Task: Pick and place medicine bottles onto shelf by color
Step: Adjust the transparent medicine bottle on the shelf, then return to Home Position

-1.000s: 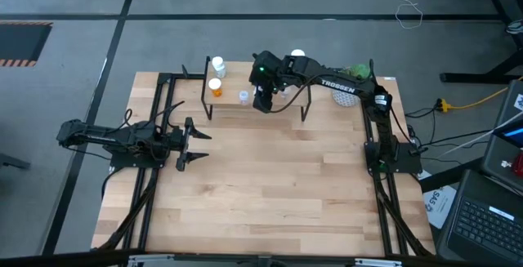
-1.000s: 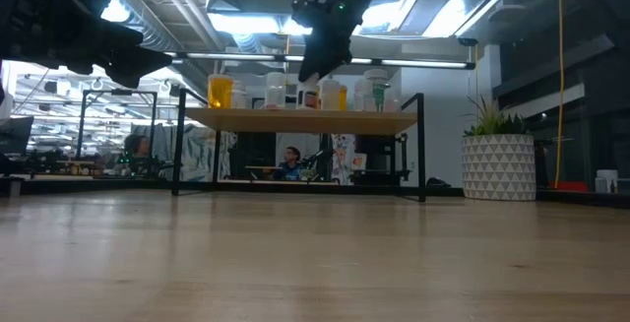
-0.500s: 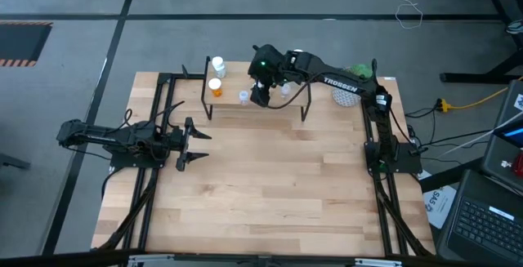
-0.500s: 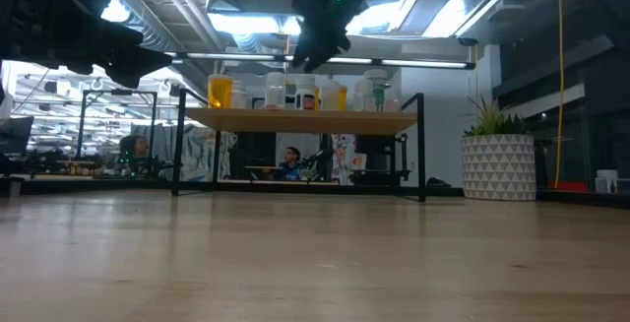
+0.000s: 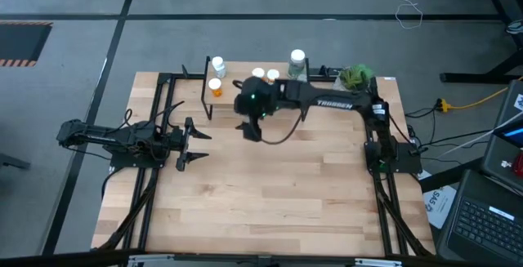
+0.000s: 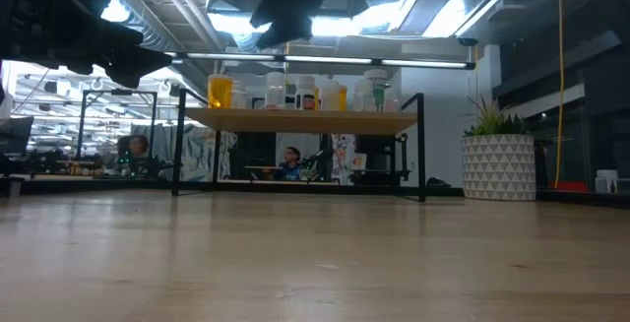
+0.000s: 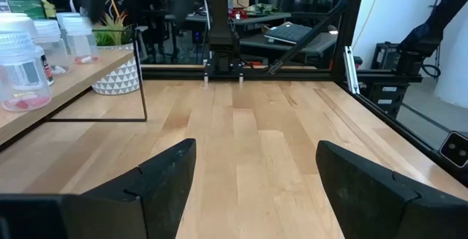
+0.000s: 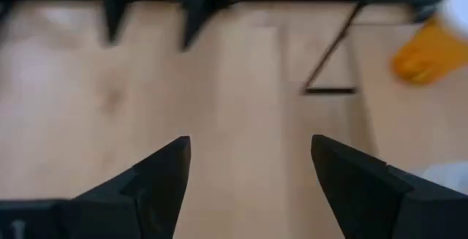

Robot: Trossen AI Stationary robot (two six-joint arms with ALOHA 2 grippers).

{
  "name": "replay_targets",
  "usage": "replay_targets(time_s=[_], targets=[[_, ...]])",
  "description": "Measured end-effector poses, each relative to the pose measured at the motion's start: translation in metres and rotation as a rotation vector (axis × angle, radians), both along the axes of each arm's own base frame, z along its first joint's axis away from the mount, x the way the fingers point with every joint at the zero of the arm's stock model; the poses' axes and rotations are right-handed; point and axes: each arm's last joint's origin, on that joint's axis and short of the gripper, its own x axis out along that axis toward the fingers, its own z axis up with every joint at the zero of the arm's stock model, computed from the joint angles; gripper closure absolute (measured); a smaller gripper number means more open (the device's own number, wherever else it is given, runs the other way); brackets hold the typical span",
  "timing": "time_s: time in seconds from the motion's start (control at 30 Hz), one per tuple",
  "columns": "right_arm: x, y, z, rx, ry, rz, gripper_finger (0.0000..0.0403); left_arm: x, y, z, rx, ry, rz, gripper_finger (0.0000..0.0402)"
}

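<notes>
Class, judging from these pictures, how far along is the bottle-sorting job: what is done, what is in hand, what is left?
Done: bottles, orange ones included, stand on the shelf. In hand: nothing; the right gripper is open and empty over the table in front of the shelf, and the left gripper waits open at the table's left. Left: no bottle shows on the bare tabletop, so little seems to remain.
</notes>
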Motion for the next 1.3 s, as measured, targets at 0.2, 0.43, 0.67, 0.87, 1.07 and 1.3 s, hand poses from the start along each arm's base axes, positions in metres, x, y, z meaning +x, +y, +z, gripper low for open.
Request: replay_targets(time_s=[0.2,0.43,0.67,0.87,1.07,1.3], targets=[[0.009,0.011,-0.041,-0.117,0.000,-0.112,0.0128,0.000,0.000,0.000,0.000,0.000,0.001,0.0123],[0.006,0.007,-0.061,-0.164,0.038,-0.224,0.0133,0.000,0.000,0.000,0.000,0.000,0.000,0.0123],[0.005,-0.006,-0.059,-0.219,0.032,-0.266,0.0133,0.000,0.000,0.000,0.000,0.000,0.001,0.0123],[0.003,-0.020,-0.059,-0.223,0.033,-0.301,0.0133,0.000,0.000,0.000,0.000,0.000,0.000,0.0123],[0.002,-0.030,-0.059,-0.222,0.032,-0.318,0.0133,0.000,0.000,0.000,0.000,0.000,0.000,0.0123],[-0.002,-0.023,-0.050,-0.191,0.081,-0.323,0.0133,0.000,0.000,0.000,0.000,0.000,0.001,0.0123]])
